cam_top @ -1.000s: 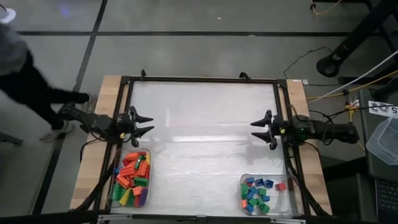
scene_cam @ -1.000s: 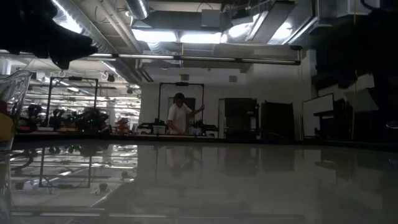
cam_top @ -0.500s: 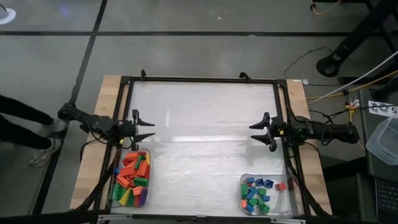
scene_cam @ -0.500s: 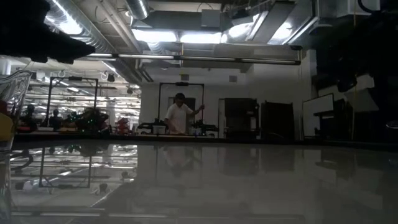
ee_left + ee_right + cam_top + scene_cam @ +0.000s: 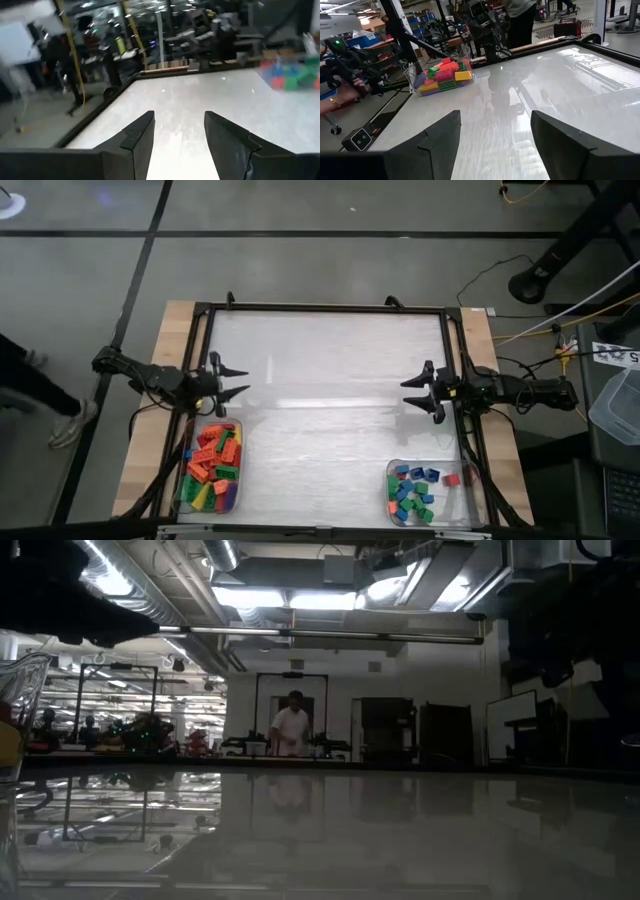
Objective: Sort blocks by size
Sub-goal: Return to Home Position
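On our counter (image 5: 330, 370) two trays sit in the corners at the bottom of the high view. The left tray (image 5: 181, 502) holds the long blocks (image 5: 215, 465). The right tray (image 5: 462, 502) has the small blocks (image 5: 410, 490) gathered toward its left side. Our left hand (image 5: 244, 380) hangs at the left edge, just behind the left tray. Our right hand (image 5: 405, 392) is at the right edge, behind the right tray. A person's leg (image 5: 35, 385) is on the floor left of the counter.

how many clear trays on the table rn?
2. Left tray: left corner of the table in the high view, holding long blocks. Right tray: right corner, holding small square blocks. None looks hidden.
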You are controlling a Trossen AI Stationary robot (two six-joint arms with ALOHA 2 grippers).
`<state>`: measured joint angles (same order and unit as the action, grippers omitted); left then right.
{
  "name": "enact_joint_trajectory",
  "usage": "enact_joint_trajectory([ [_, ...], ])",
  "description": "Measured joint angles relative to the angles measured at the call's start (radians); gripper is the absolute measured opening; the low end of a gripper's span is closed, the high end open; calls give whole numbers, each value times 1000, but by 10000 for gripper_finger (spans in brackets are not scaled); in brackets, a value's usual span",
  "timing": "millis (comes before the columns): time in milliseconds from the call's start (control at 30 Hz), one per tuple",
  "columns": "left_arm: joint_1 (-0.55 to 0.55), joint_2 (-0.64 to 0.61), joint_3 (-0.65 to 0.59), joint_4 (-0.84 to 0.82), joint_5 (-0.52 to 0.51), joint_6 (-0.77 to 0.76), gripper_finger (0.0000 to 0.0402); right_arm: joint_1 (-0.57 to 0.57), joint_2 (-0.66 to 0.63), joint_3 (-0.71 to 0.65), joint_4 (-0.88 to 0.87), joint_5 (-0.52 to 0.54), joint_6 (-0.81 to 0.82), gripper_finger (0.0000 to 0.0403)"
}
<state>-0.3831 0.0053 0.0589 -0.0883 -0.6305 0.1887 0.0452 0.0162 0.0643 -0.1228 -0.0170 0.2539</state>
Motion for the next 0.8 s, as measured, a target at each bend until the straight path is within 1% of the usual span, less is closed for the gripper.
enact_joint_trajectory([
  [100, 4, 0, 0, 1, -41, -90, 162, 0, 0, 0, 2, 1, 0, 241],
  [267, 49, 1, -1, 3, -54, -175, 162, 0, 0, -1, 5, 1, 0, 241],
  [667, 241, 4, -2, 3, -54, -182, 162, 0, 0, -1, 7, 2, 0, 241],
  [800, 278, 4, -2, 3, -54, -206, 162, 0, 0, -1, 7, 2, 0, 241],
])
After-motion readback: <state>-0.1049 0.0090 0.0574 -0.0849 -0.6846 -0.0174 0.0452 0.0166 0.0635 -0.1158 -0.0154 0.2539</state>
